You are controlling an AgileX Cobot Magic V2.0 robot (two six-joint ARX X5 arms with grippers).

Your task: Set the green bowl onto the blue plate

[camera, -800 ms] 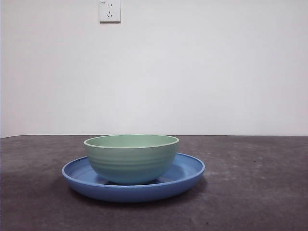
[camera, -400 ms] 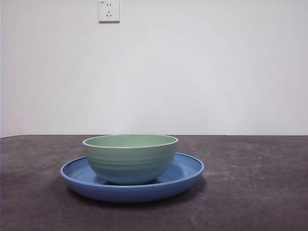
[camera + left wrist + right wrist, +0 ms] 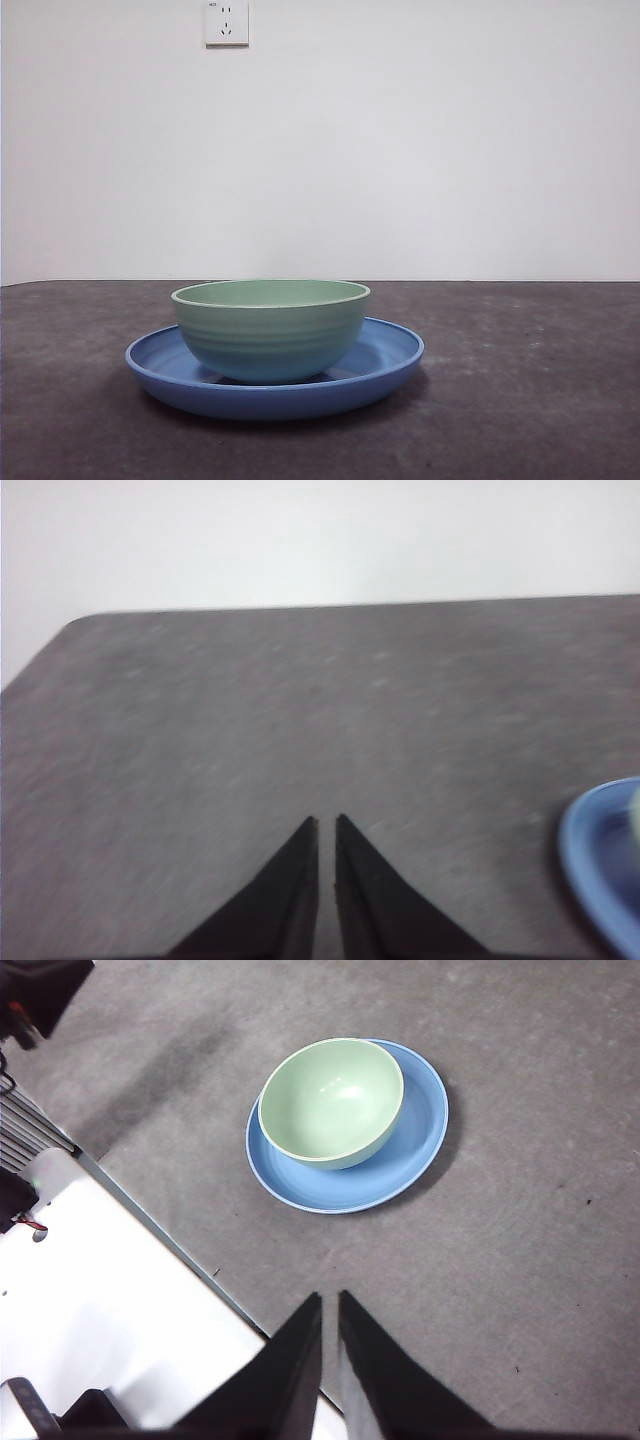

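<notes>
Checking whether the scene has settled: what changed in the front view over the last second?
The green bowl and blue plate together sit very slightly further left than a second ago; nothing since half a second ago. The bowl stays on the plate, no hand touching either.

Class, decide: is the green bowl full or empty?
Empty: the right wrist view looks straight into the green bowl, showing only its bare glossy inside, on the blue plate.
</notes>
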